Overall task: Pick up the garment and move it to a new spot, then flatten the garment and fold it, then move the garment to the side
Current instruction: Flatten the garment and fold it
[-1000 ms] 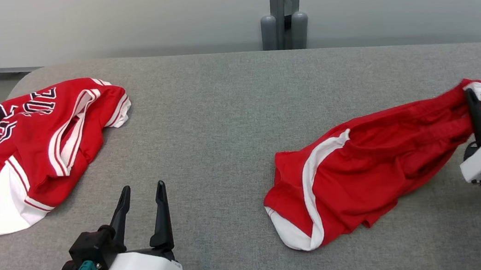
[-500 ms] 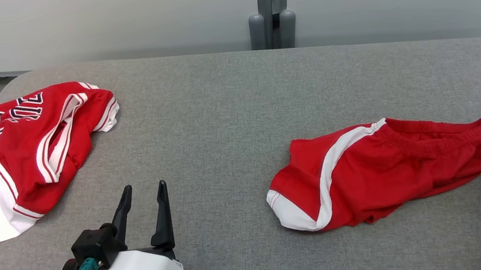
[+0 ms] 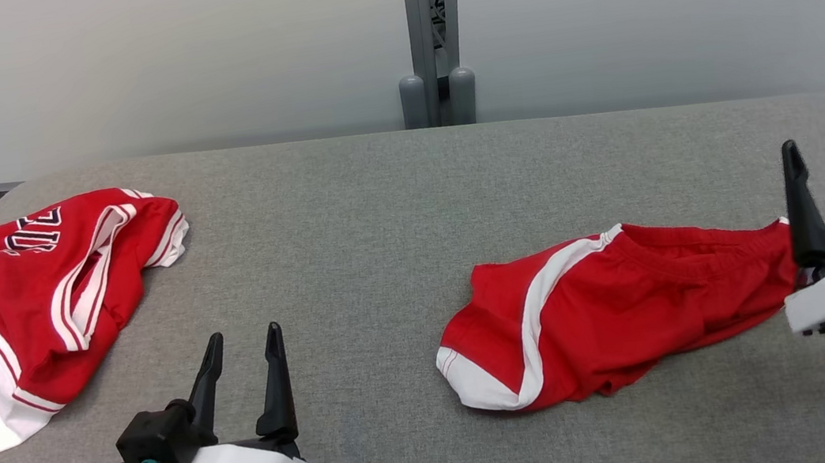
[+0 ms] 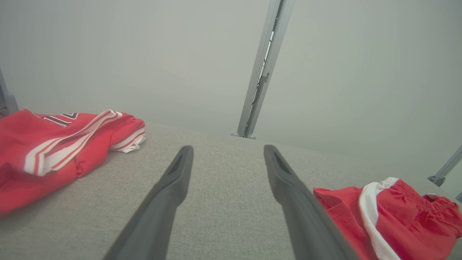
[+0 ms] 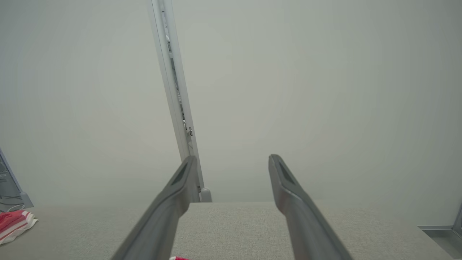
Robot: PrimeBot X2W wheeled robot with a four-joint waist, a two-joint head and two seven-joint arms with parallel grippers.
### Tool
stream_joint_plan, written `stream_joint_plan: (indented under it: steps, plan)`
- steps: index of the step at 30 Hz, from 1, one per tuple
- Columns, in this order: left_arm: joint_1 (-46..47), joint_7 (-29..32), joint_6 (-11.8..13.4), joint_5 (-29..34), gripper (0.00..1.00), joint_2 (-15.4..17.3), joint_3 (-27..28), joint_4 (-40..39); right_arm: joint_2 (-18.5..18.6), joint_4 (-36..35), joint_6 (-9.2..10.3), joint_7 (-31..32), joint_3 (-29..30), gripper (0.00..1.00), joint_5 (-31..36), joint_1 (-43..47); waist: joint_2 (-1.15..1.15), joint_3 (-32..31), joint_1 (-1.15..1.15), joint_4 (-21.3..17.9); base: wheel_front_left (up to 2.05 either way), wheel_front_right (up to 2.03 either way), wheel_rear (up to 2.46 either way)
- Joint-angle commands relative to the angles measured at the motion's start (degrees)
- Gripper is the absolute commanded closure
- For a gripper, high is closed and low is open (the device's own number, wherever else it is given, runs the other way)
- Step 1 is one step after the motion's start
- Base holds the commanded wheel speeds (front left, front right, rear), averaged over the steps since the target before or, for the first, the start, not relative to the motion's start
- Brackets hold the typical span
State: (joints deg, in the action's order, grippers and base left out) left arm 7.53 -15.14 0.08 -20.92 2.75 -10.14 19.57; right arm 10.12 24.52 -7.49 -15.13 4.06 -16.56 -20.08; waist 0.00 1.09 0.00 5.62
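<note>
The garment, red shorts (image 3: 614, 308) with white side stripes, lies crumpled on the grey padded table (image 3: 378, 212), right of centre, waistband toward the right. My right gripper (image 3: 822, 146) stands open just past that waistband end with nothing between its fingers; in the right wrist view it (image 5: 232, 158) points over the table's far edge. My left gripper (image 3: 244, 335) is open and empty at the lower left, well clear of the shorts. The left wrist view has the left gripper (image 4: 228, 148) above bare table, with the shorts (image 4: 397, 213) to its right.
A second red garment, a jersey (image 3: 31, 298) with white trim and lettering, lies bunched at the table's left end, also seen as the jersey (image 4: 54, 144) in the left wrist view. A grey metal post (image 3: 429, 38) rises behind the table's far edge against a pale wall.
My right gripper opened and let go of the shorts' waistband; the shorts dropped and now lie flatter on the table. The head camera has also shifted. The left arm has stayed put.
</note>
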Motion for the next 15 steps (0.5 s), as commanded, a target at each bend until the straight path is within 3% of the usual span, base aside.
stream_joint_plan:
  steps: [1, 6, 15]
  plan:
    - [0.2, -0.05, 0.4, -0.48, 0.0, 0.26, 0.04, -0.43, -0.98, -4.29, -0.01, 0.01, -1.28, 0.0, 0.63, 3.13, 0.0, 0.1, 0.0, -0.44, 0.0, 0.0, 0.0]
    - [-0.22, -0.05, 0.47, -2.53, 0.0, 0.24, -0.74, -0.75, -2.84, -10.11, -0.01, 0.01, -3.68, 0.0, 0.93, 9.16, 0.0, 0.25, 0.0, -0.71, 0.0, 0.0, 0.0]
    - [0.79, -0.05, 0.95, -2.91, 0.0, 0.26, -1.18, -1.03, -3.05, -10.46, -0.01, 0.0, -6.3, 0.0, -0.67, 10.26, 0.0, 1.94, 0.0, 0.04, 0.0, 0.0, 0.0]
